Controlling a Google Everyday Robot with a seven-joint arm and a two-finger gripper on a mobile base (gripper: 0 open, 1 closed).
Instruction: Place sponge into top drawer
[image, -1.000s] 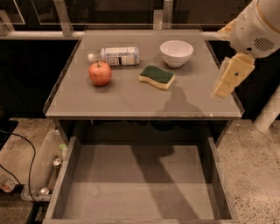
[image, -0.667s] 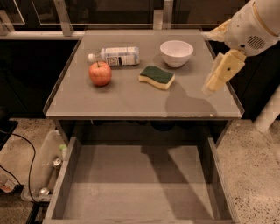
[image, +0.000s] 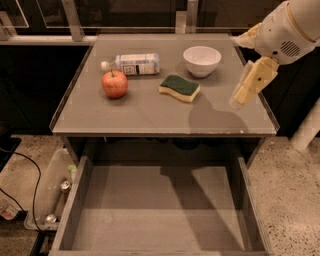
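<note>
We are looking through a single camera, so we are sharing no part of the scene with a second view. We are sitting high and in front of the table, tilting steeply down, so we are seeing its top almost from above. The open drawer is lying nearest us, filling the bottom of the frame, below and to the left of the gripper. The gripper is hanging in from the upper right corner, over the table's right edge, with the sponge to its left. We are standing near enough that the table is spanning most of the width, with floor showing at both sides.
</note>
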